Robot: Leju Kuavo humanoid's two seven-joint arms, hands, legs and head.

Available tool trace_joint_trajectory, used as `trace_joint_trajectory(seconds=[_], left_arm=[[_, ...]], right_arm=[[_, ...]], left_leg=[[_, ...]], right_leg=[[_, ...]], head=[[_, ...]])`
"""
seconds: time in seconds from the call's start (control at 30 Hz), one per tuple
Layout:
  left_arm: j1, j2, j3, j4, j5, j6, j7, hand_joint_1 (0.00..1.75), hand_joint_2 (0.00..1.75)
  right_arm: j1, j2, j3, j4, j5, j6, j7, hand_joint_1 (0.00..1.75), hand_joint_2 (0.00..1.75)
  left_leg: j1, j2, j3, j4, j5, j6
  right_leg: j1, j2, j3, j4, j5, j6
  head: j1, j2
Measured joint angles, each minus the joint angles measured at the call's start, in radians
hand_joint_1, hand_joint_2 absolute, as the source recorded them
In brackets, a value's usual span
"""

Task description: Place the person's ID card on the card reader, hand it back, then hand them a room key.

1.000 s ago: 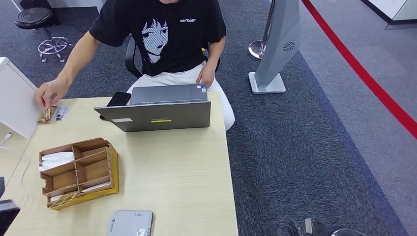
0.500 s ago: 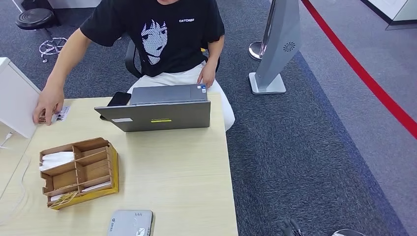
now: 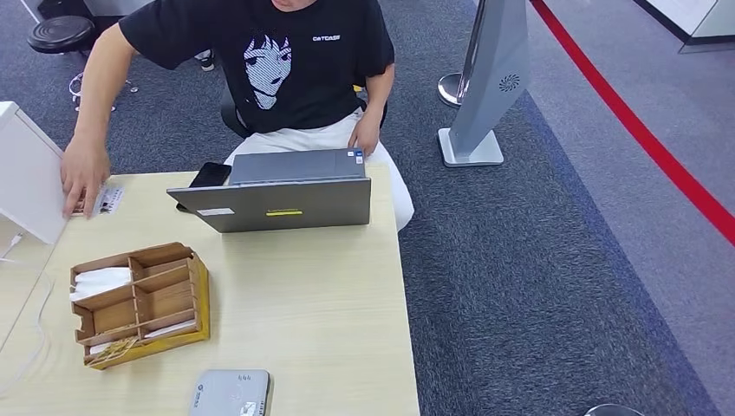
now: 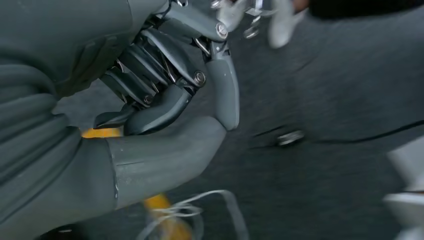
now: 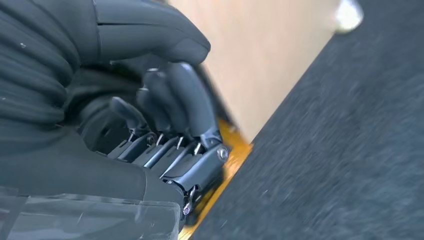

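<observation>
A person in a black T-shirt sits behind the table (image 3: 303,303). Their hand (image 3: 84,173) presses flat on a small card (image 3: 107,199) at the table's far left corner, hiding most of it. The grey card reader (image 3: 230,394) lies at the table's near edge. A wooden organiser (image 3: 139,302) holding cards and papers stands to its left. In the left wrist view my left hand (image 4: 165,100) has its fingers curled toward the thumb with nothing in them, over dark carpet. My right hand (image 5: 160,125) is also curled and holds nothing, beside the table's edge.
A grey laptop (image 3: 282,192) stands half open at the table's far side, a black phone (image 3: 210,174) beside it. A white panel (image 3: 26,173) rises at the left. A grey kiosk stand (image 3: 485,78) and a red barrier belt (image 3: 641,130) are at the right.
Both my hands have dropped out of the head view's lower edge. The person has leaned left and laid their hand flat over the cards at the far left corner.
</observation>
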Motion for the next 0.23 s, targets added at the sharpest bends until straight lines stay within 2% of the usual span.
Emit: trace_joint_trajectory(seconds=[0.1,0.13,0.23], left_arm=[[-0.013,-0.001,0.029,0.081,-0.032,-0.031,0.028,0.09,1.75],[-0.015,-0.002,0.035,0.105,-0.051,-0.055,0.064,0.00,1.75],[-0.016,-0.004,0.043,0.177,-0.136,-0.151,0.217,0.00,1.75]], right_arm=[[-0.017,0.000,-0.010,0.039,0.045,-0.012,0.025,0.00,1.75],[-0.022,0.000,-0.013,0.052,0.092,-0.012,0.056,0.00,1.75],[-0.039,0.000,-0.029,0.092,0.339,0.020,0.206,0.00,1.75]], left_leg=[[0.000,0.000,0.001,0.000,0.000,0.000],[0.000,0.000,0.001,0.000,0.000,0.000],[0.000,0.000,0.001,0.000,0.000,0.000]], right_leg=[[0.000,0.000,0.000,0.000,0.000,0.000],[0.000,0.000,0.000,0.000,0.000,0.000],[0.000,0.000,0.000,0.000,0.000,0.000]], head=[[0.000,0.000],[0.000,0.000],[0.000,0.000]])
